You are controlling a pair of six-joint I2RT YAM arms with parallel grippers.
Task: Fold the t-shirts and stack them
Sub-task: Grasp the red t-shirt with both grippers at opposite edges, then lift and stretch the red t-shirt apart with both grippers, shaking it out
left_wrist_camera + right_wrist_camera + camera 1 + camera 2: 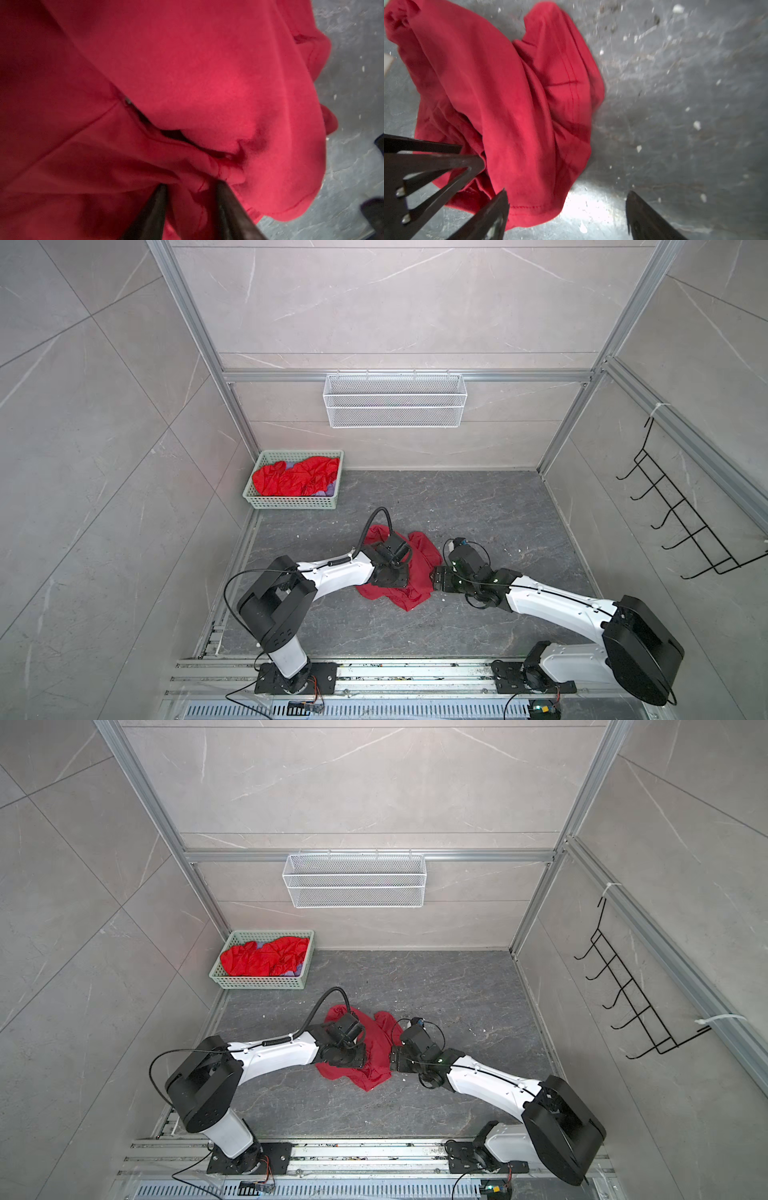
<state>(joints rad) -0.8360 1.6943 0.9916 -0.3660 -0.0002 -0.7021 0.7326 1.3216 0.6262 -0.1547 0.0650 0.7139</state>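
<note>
**Crimson shirt crumpled on the bench, both pincers at it**

A pale green basket stands in the back corner of the dark stone bench, and bright red t-shirts are heaped inside it. In both top views the crimson t-shirt lies in a loose, rumpled heap flat on the bench. It is well apart from the basket, on the side toward the arms' bases.

The left pincer, the one nearer the basket, points down into the heap. The left wrist view shows a ridge of cloth bunched between its two dark fingers, which stand fairly close together. Whether they are clenched on that ridge or only flank it cannot be told.

The right pincer sits low at the shirt edge turned away from the basket. Its jaws are spread wide and grasp nothing. One finger is at the stitched hem and the other is over bare bench.
</note>
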